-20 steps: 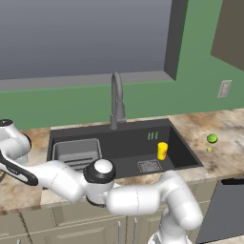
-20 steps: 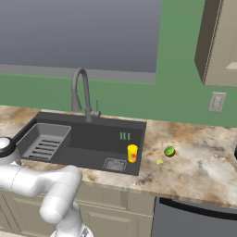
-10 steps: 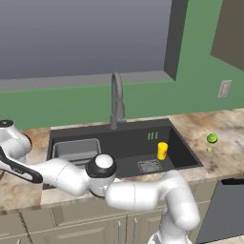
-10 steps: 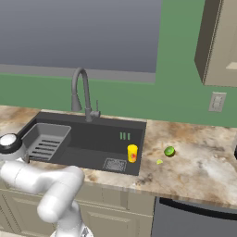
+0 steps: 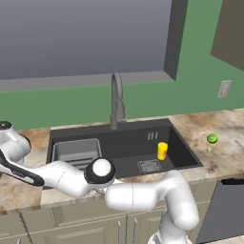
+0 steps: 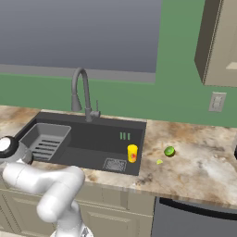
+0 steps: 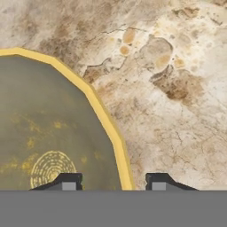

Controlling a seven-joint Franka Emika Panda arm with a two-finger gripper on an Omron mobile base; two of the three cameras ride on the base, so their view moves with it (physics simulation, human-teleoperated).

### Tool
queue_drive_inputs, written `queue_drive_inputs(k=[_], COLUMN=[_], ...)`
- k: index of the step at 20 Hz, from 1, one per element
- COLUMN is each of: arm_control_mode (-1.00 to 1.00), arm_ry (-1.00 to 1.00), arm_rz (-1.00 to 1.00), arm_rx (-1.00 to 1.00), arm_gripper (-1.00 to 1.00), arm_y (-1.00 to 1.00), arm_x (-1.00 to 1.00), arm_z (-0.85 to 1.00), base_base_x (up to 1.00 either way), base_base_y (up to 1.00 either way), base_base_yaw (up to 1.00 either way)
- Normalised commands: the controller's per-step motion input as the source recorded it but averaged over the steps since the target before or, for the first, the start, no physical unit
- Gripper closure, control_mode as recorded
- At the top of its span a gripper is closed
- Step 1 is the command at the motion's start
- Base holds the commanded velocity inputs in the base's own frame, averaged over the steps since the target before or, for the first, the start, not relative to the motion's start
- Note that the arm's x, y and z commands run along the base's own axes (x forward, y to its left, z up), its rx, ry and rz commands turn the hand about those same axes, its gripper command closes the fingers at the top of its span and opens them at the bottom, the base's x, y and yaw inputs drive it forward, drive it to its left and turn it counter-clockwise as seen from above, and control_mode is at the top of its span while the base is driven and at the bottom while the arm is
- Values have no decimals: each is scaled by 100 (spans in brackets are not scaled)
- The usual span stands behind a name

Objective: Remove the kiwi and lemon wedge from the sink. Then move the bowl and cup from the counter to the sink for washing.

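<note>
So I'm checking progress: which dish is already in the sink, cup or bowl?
The yellow cup stands in the sink; the bowl sits on marbled counter.

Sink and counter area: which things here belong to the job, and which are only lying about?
Job: kiwi, lemon wedge, cup, bowl, sink, counter.
Lying about: faucet, rack insert, wall outlet.

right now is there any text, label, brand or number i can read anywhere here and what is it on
None readable.
The cup has a red mark on its side, too small to read as letters.
The bowl shows a circular gold pattern inside, no words.
The wall outlet is blank.
</note>
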Motion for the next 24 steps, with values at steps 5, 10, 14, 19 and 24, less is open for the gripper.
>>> queue_drive_inputs(k=[5,10,14,19,24], arm_control_mode=[-100,-100,-100,-100,-100], arm_ry=[1,5,10,3,0], arm_rz=[-8,-8,-7,-4,-1], arm_rx=[-1,0,0,0,0], arm_gripper=[100,100,100,100,100], arm_y=[2,0,-3,-7,-9], arm_x=[-11,-11,-6,-11,-20], arm_z=[6,21,30,32,33], base_base_x=[0,0,0,0,0], base_base_y=[0,0,0,0,0], base_base_yaw=[0,0,0,0,0])
